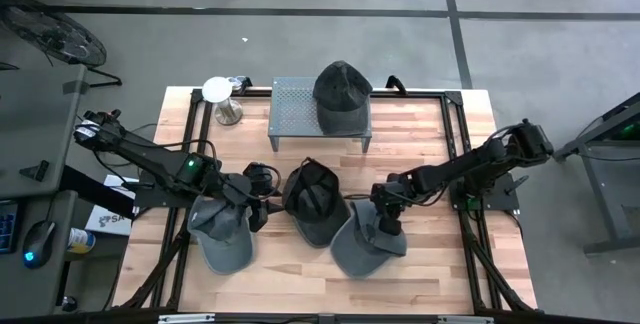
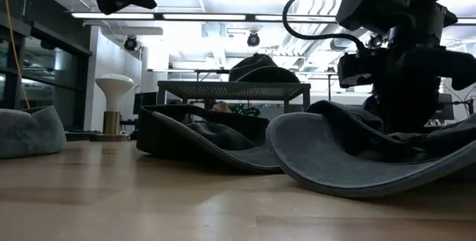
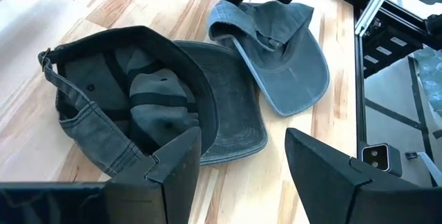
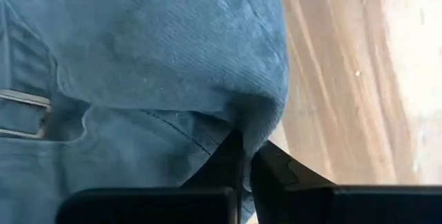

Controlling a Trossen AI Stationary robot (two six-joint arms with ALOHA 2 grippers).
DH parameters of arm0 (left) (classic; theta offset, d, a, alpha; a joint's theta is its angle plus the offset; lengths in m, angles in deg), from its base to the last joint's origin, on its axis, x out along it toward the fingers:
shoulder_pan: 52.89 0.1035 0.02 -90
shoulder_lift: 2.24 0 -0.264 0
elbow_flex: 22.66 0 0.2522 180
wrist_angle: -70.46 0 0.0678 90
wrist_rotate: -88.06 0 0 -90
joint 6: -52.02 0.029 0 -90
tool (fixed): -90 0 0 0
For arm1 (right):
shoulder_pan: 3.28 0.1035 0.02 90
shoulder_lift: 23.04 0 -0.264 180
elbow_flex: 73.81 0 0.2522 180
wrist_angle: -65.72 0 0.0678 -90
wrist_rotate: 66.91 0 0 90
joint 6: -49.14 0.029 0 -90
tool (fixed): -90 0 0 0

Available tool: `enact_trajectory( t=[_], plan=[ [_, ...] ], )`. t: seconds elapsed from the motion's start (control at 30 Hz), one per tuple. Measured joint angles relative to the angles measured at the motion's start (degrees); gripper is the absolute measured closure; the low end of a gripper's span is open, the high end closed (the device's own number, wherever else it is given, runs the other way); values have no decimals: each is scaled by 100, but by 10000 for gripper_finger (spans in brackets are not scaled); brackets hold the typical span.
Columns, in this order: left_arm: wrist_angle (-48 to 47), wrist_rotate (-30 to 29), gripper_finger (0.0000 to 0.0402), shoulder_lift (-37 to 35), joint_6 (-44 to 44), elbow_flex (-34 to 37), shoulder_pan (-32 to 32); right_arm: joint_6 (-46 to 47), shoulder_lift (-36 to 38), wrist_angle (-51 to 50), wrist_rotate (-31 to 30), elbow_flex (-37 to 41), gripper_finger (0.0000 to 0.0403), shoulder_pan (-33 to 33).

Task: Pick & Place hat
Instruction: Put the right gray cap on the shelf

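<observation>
Three hats lie on the wooden table. A grey-blue hat (image 1: pixel 362 242) is at the right, with my right gripper (image 1: pixel 384 218) shut on its crumpled crown from above. A dark hat (image 1: pixel 314 202) lies upside down in the middle, its hollow facing up (image 3: pixel 138 106). A grey hat (image 1: pixel 222 236) lies at the left. My left gripper (image 3: pixel 242 141) hangs open above the table between the grey and the dark hat, touching nothing. A fourth dark hat (image 1: pixel 340 94) sits on a metal rack at the far side. My right gripper pinches a fold of the grey-blue hat's crown cloth (image 4: pixel 259 124) between its two fingers, near the rear strap (image 4: pixel 24 110). The fingers come from above, slanting down. The hat lies on the table, its curved brim (image 2: pixel 349 170) resting on the wood.
The perforated metal rack (image 1: pixel 295 104) stands at the far middle. A white mushroom-shaped stand (image 1: pixel 220 94) is at the far left. Black frame rails (image 1: pixel 455 134) run along the table's sides. Bare wood (image 1: pixel 290 279) lies along the near edge.
</observation>
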State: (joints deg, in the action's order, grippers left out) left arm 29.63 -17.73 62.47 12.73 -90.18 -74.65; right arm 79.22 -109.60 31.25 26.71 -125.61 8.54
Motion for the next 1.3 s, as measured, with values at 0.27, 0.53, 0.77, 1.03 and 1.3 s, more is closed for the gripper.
enact_trajectory(
  t=[0.27,0.53,0.77,1.03,1.3],
  plan=[
    [24,2,192,0,-2,0,0,559,753,-49,-475,-3,400,158],
    [312,7,193,0,50,0,0,323,1260,-1054,-994,-906,402,409],
    [949,-28,193,0,383,0,0,-358,1267,-1785,-1266,-1995,402,417],
    [1578,-251,192,0,891,0,3,-1062,1269,-2112,-1597,-2981,402,411],
    [2134,-340,193,2,1400,-211,3,-1846,1269,-2109,-1322,-3759,403,391]
  ],
)
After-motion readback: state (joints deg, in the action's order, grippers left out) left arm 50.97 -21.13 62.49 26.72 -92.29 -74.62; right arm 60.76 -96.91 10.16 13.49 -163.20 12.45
